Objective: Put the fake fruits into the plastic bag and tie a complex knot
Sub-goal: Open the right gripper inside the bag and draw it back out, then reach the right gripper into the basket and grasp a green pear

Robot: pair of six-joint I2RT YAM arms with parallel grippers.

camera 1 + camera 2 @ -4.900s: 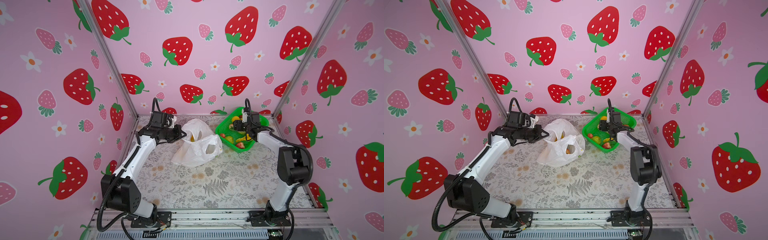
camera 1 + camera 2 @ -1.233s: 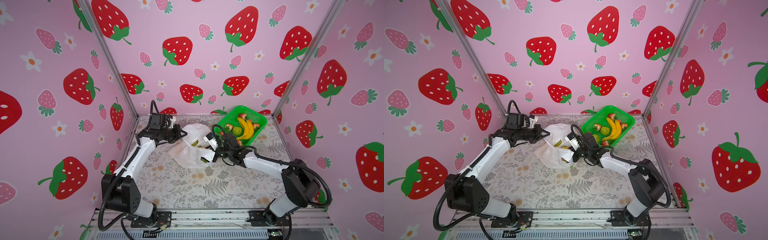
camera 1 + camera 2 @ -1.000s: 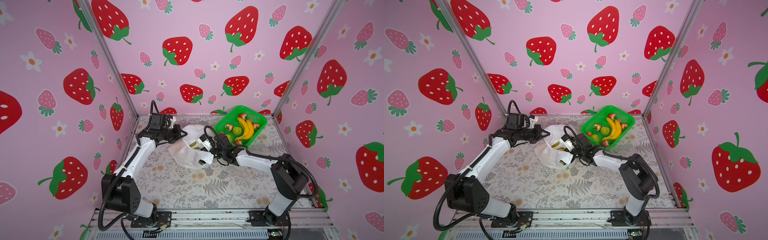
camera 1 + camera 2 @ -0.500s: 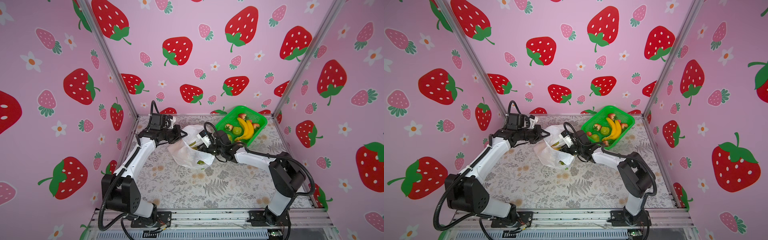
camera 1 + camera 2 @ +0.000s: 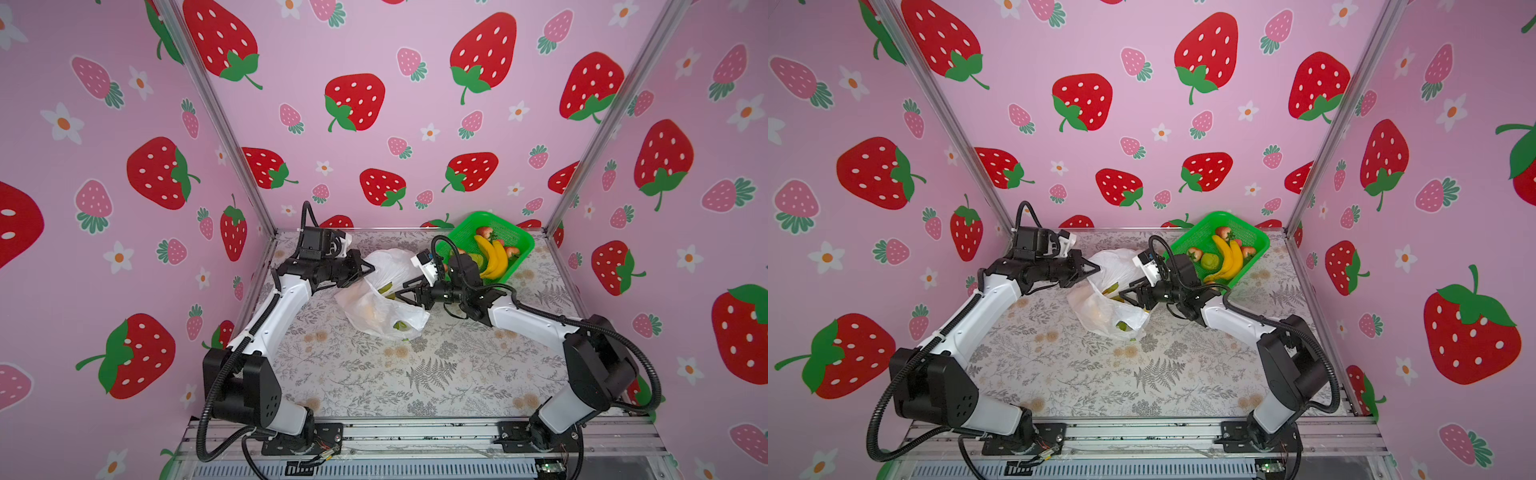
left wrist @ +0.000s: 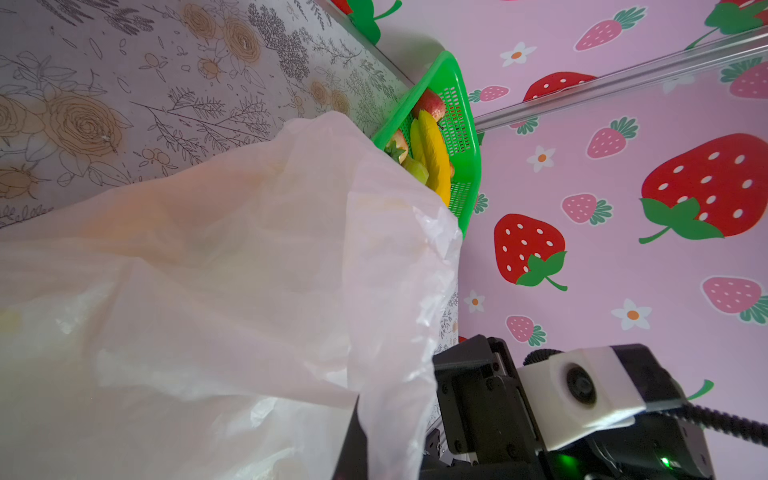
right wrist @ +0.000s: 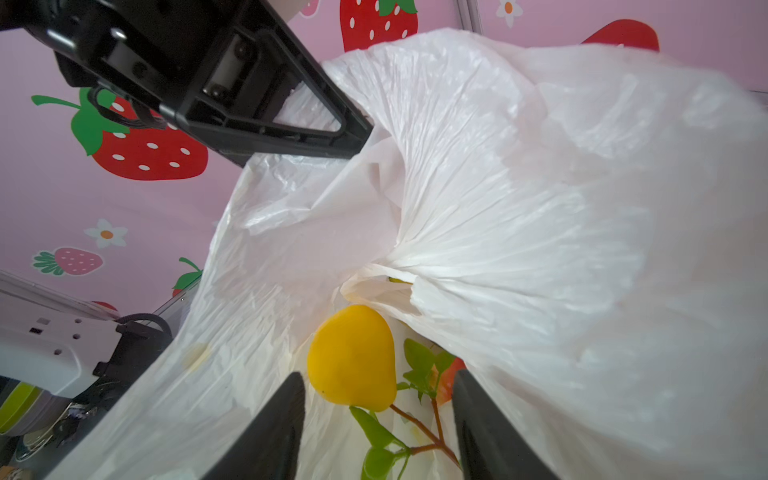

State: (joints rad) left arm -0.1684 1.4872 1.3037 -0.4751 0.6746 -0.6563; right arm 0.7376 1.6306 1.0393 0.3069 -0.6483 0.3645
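Observation:
The white plastic bag (image 5: 382, 309) (image 5: 1104, 313) lies crumpled mid-table, and fruit shapes show through it. My left gripper (image 5: 371, 268) (image 5: 1096, 268) is shut on the bag's upper rim and holds it up; in the left wrist view the bag (image 6: 249, 291) covers its jaws. My right gripper (image 5: 399, 293) (image 5: 1123, 296) (image 7: 379, 376) is at the bag's mouth and open. A yellow fruit (image 7: 353, 357) on a leafy brown stem sits between its fingers, which do not touch it. No knot shows.
A green mesh basket (image 5: 524, 245) (image 5: 1261, 245) (image 6: 465, 124) stands at the back right with bananas (image 5: 494, 259) (image 5: 1229, 257), strawberries (image 5: 482, 231) and a green fruit (image 5: 1209, 262). Pink walls close three sides. The floral table (image 5: 415, 374) stretches toward the front.
My right gripper came from the basket and has moved left and frontward to the bag's mouth. The bag has bunched up a little. The left arm has held still.

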